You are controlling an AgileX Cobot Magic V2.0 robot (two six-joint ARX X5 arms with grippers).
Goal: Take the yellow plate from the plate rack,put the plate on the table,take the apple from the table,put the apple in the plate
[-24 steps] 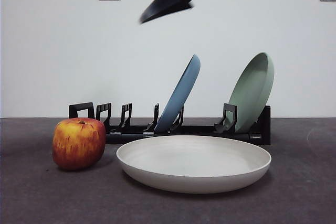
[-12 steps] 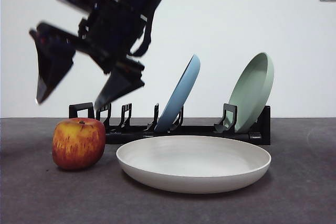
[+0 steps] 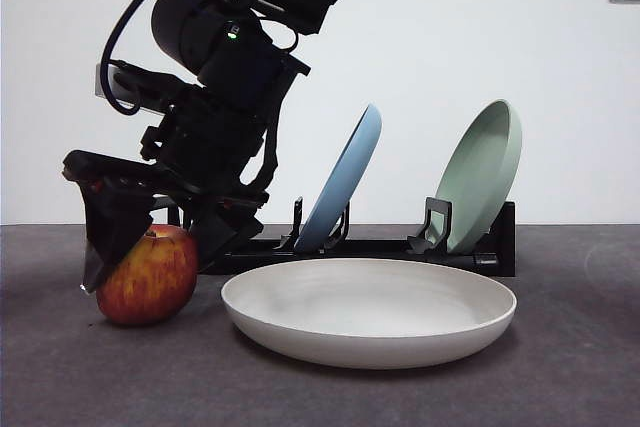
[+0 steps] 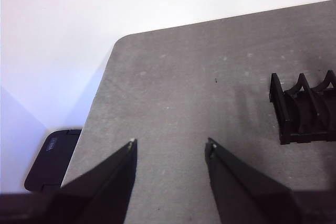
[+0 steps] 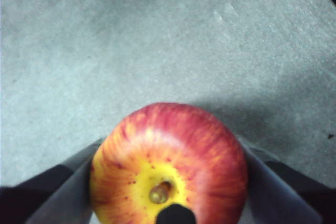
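Observation:
The red and yellow apple [image 3: 150,279] sits on the dark grey table [image 3: 570,387] at the left; it also shows in the right wrist view [image 5: 168,161]. My right gripper [image 3: 150,269] has come down over it, open, with one jaw on each side of the apple, close to its skin [image 5: 170,148]. The cream yellow plate [image 3: 370,309] lies flat on the table to the right of the apple, in front of the black plate rack [image 3: 390,245]. My left gripper [image 4: 170,148] is open and empty over bare table near a corner, beside the rack's end [image 4: 304,111].
A light blue plate [image 3: 345,182] and a pale green plate [image 3: 485,172] stand tilted in the rack. The right arm's dark body fills the upper left of the front view. A table edge and a black object on the floor [image 4: 50,158] show in the left wrist view.
The right arm has dropped from the top of the front view down onto the apple, and its jaws now straddle it. The apple, the plate and the rack have stayed in place.

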